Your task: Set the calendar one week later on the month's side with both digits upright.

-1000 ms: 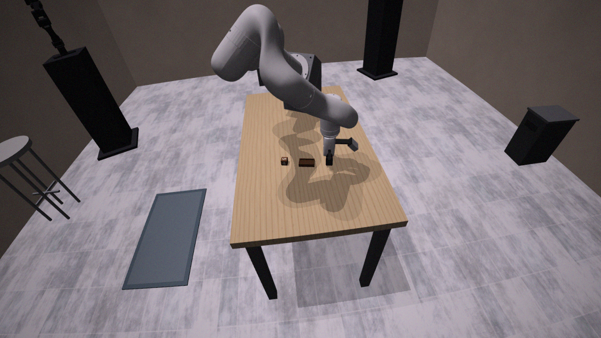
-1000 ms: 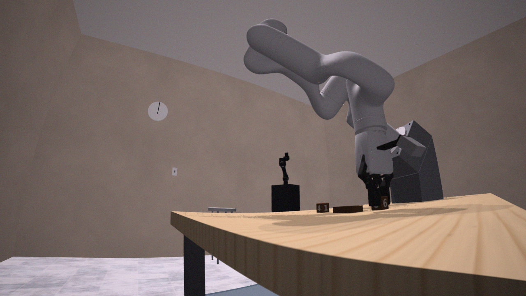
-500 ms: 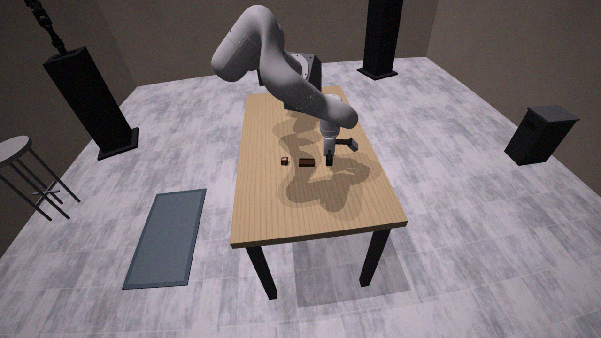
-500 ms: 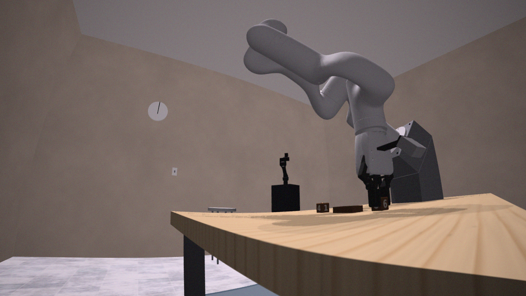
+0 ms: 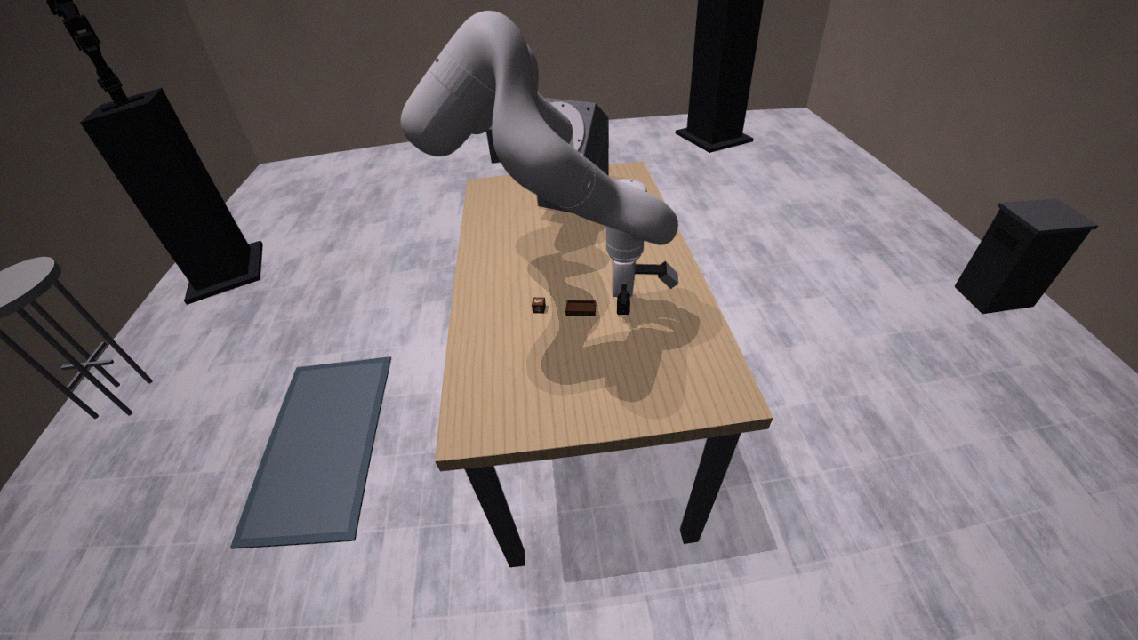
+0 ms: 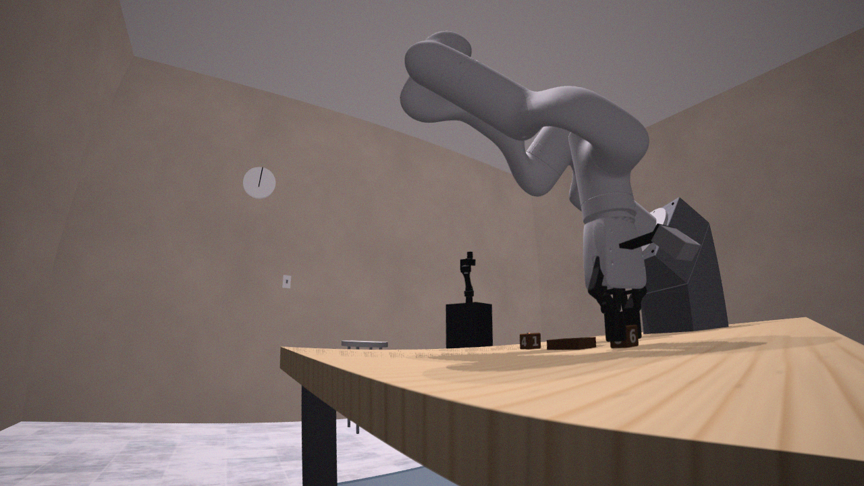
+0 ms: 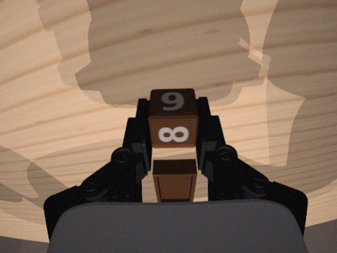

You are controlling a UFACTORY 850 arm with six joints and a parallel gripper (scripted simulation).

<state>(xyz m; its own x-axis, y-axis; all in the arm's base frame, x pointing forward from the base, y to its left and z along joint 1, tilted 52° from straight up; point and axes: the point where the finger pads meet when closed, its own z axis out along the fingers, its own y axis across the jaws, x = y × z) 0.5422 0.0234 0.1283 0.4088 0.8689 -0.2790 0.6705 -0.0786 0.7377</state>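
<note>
Low over the bench [image 5: 492,413] [image 6: 543,416] [image 7: 105,35], gripper [image 5: 622,308] [image 6: 621,332] [image 7: 173,113] closed snugly on the 6/8 cube [image 6: 632,335] [image 7: 173,131], on the tray's side toward the right long edge in the top view. Bench contact uncertain. Tray [image 5: 581,313] [image 6: 570,343] [image 7: 175,166] flat, well in from the near corners; second cube [image 5: 538,304] [image 6: 530,341] beyond it, toward the left long edge. Step judged: reorienting digits outside the tray. Next: settle the held cube squarely, release, then regrasp if its date face needs turning.
</note>
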